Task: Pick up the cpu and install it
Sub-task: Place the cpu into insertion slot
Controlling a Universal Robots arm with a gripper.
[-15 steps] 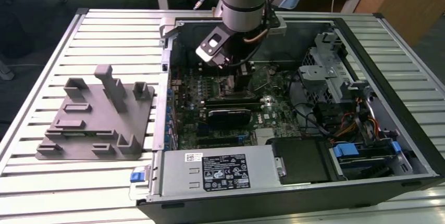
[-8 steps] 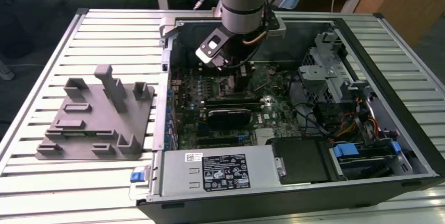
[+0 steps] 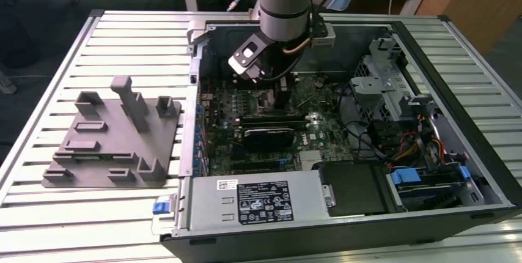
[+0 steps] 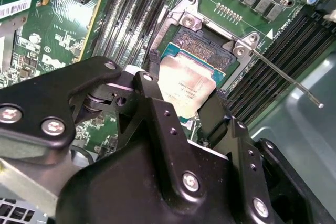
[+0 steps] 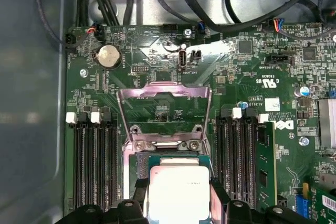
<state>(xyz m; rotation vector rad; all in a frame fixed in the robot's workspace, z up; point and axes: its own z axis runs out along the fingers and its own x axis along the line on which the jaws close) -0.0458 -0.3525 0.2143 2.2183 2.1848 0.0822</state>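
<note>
The tool (image 4: 184, 92) is closed on two opposite edges of the cpu (image 4: 188, 80), which sits over the open socket (image 4: 207, 51) on the motherboard (image 5: 252, 72). The load plate (image 5: 164, 103) stands raised, inside the computer case (image 3: 456, 122).

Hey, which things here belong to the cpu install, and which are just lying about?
Part of the job: the cpu, gripped by the hand; the open socket; its opened load plate; the release lever.
Just lying about: the grey fixture block on the table; the power supply; the coin cell battery; the memory slots.
</note>
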